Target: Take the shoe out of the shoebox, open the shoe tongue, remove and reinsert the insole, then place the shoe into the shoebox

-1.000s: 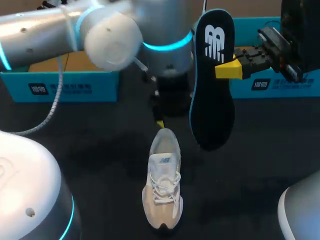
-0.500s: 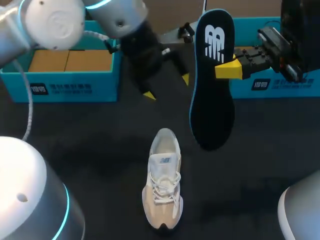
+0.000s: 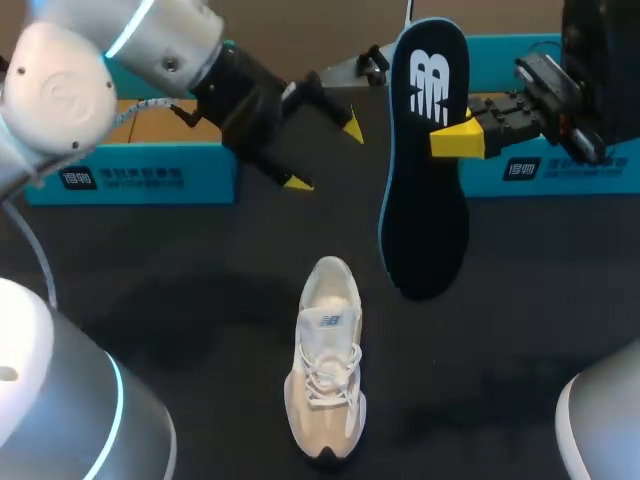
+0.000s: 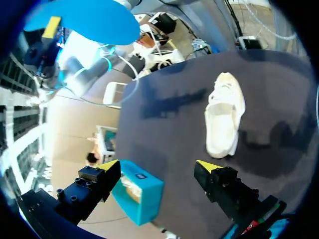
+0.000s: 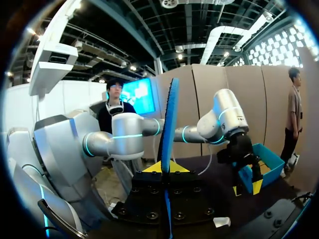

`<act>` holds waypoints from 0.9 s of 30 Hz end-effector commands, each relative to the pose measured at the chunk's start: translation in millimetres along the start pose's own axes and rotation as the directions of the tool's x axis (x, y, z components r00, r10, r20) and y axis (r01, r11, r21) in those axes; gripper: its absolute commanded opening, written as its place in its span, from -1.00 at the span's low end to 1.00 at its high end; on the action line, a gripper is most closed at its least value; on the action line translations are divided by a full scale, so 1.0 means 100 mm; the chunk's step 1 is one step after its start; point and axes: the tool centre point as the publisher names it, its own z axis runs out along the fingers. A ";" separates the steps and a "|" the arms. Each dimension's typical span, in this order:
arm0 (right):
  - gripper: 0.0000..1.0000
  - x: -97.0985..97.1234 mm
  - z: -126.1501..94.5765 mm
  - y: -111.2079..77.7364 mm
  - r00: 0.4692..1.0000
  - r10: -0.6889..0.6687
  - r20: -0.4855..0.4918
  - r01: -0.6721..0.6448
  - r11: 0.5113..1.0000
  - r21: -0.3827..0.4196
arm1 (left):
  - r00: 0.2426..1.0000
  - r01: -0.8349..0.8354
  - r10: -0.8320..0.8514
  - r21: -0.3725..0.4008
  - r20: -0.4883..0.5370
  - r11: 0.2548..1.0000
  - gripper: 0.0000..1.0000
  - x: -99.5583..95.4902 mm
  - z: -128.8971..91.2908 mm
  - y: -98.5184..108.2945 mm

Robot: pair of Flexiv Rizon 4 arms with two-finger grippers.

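Insole, clamped edgewise in the right gripper, judged light and floppy, best held mid-length; left gripper spread, empty.

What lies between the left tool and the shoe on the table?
Nothing: only bare black table separates the open left tool from the shoe, as the head view and the left wrist view both show.

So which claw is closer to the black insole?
The right. The right claw is shut on the insole, holding it up above the table. The left claw hangs open beside the insole, apart from it.
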 end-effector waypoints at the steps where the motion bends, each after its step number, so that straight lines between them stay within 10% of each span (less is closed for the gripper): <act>1: -1.00 -0.03 0.02 0.01 1.000 0.002 -0.004 -0.002 1.000 0.004 | 0.845 -0.074 0.083 -0.038 0.528 0.997 1.00 -0.03 -0.03 -0.05; 14: -1.00 -0.03 0.02 0.01 1.000 0.002 -0.004 -0.002 1.000 0.004 | 0.753 -0.146 0.154 -0.065 0.639 0.987 1.00 -0.23 -0.19 -0.11; 20: -1.00 -0.50 -0.09 -0.23 0.983 0.131 -0.125 -0.150 0.976 -0.157 | 0.725 -0.151 0.158 -0.069 0.671 0.986 1.00 -0.23 -0.27 -0.11; 27: -1.00 -0.98 -0.20 -0.39 0.944 0.281 -0.175 -0.309 0.937 -0.163 | 0.700 -0.155 0.180 -0.099 0.691 0.983 1.00 -0.23 -0.37 -0.09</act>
